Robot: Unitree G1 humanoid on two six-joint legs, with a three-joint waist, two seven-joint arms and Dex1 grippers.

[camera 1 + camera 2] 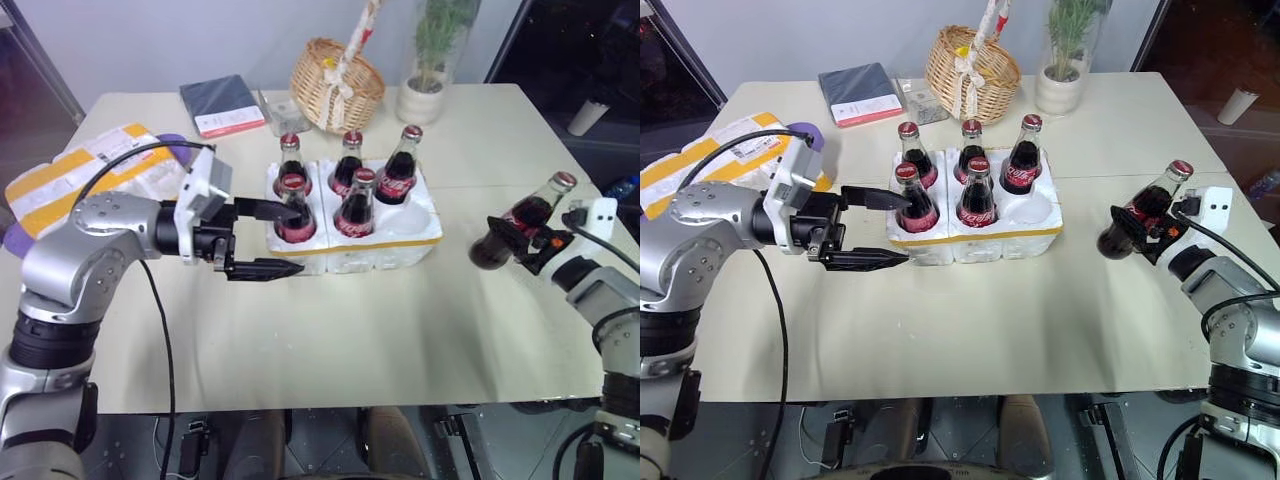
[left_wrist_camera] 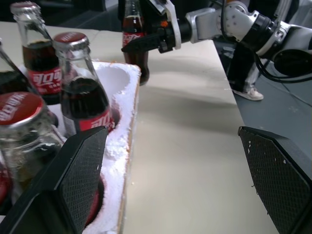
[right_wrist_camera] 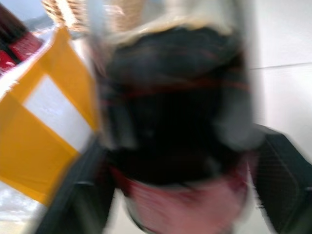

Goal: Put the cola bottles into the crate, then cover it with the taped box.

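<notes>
Five small glass cola bottles [image 1: 354,205] stand in the low white foam crate [image 1: 385,251]. Right gripper [image 1: 518,243] clamps the sixth bottle [image 1: 520,222], tilted, beside it. Left gripper [image 1: 268,239] gapes wide. Yellow-taped white foam box [image 1: 85,170] waits at table's left, uncovered step pending.

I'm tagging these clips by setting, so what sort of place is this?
Probably an office or lab room set up for robot trials: a plain pale table, a potted plant and wicker basket by the wall, cables hanging underneath.

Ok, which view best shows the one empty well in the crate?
The right eye view: the empty well sits unobstructed at the crate's front right corner. The left eye view shows it too. The left wrist view catches much of it, partly behind a bottle.
</notes>
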